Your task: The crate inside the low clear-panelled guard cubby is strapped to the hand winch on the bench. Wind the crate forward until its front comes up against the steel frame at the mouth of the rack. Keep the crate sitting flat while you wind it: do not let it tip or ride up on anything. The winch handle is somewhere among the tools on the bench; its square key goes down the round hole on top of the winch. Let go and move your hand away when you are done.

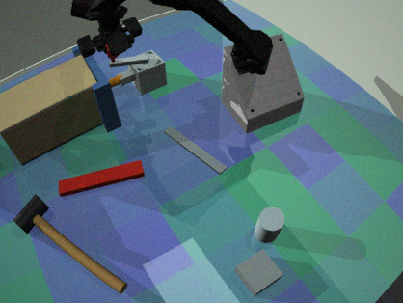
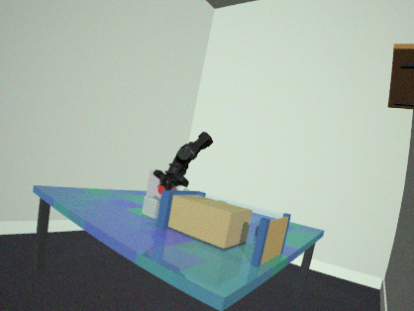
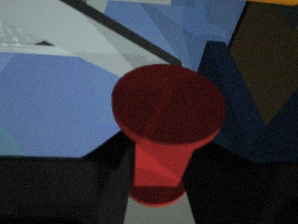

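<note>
My gripper is shut on the red knob of the winch handle. The handle's grey crank arm lies across the top of the grey winch. A short orange strap runs from the winch to the tan crate. The crate sits flat, and its front end is at the blue frame posts. I cannot tell whether it touches them.
A red bar, a grey strip, a hammer, a grey cylinder and a grey square plate lie on the bench. The arm's grey base block stands at the back right. Rear blue posts stand behind the crate.
</note>
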Controlling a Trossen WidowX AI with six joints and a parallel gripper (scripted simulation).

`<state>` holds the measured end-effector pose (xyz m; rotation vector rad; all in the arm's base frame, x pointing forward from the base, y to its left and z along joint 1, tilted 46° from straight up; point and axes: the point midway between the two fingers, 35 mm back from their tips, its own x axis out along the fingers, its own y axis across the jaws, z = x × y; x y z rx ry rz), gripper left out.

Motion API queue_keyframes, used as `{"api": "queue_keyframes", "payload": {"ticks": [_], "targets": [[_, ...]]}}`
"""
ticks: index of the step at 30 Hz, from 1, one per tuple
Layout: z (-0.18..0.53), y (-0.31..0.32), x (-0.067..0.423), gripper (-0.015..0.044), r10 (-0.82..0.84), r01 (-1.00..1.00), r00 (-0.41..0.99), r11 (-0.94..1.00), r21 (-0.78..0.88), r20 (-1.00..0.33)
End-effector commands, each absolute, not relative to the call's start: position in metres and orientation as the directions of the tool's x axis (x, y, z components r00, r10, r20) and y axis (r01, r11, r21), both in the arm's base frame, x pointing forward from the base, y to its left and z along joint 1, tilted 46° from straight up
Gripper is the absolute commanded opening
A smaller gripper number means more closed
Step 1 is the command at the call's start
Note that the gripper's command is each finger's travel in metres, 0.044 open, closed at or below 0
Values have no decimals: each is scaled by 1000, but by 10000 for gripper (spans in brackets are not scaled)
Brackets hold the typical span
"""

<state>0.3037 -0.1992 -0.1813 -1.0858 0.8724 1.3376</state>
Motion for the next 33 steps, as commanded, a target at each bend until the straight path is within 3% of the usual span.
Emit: {"api": "queue_keyframes", "payload": {"ticks": [1, 33], "targets": [[-174, -187, 307, 0, 336, -991, 81, -75, -112, -938], [-156, -173, 310, 0, 312, -991, 82, -75, -110, -947]]}}
